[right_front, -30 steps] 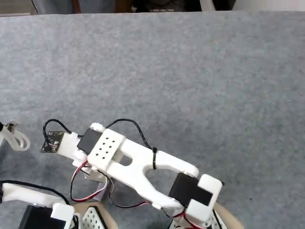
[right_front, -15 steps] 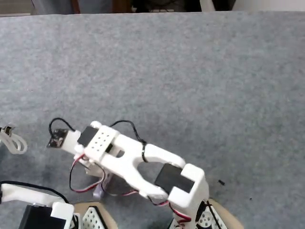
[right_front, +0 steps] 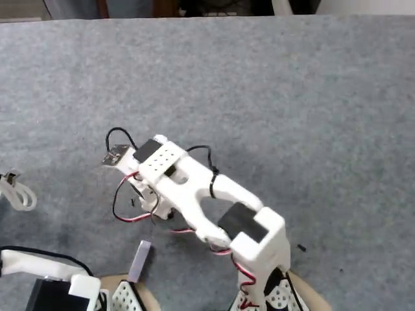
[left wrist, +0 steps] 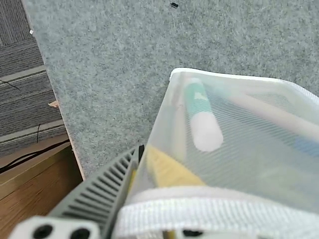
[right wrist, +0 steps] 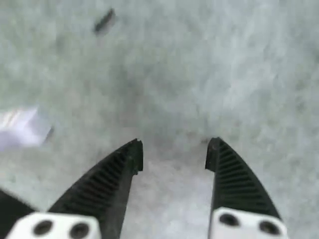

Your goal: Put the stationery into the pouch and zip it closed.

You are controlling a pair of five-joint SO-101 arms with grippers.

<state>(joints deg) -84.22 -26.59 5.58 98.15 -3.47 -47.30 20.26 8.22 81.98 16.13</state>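
Right tool (right wrist: pixel 172 149) spread by near-far-lying lilac bar (right_front: pixel 139 259)

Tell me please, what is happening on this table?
Two robot arms are packing stationery. The translucent white mesh pouch sits against the left end effector, with a green-and-white tube and a yellow item already inside. The right end effector hovers open above the grey felt table, near a small pale lilac block lying outside the pouch.

grey felt table (right_front: pixel 292 97), striped carpet floor (left wrist: pixel 20 64)
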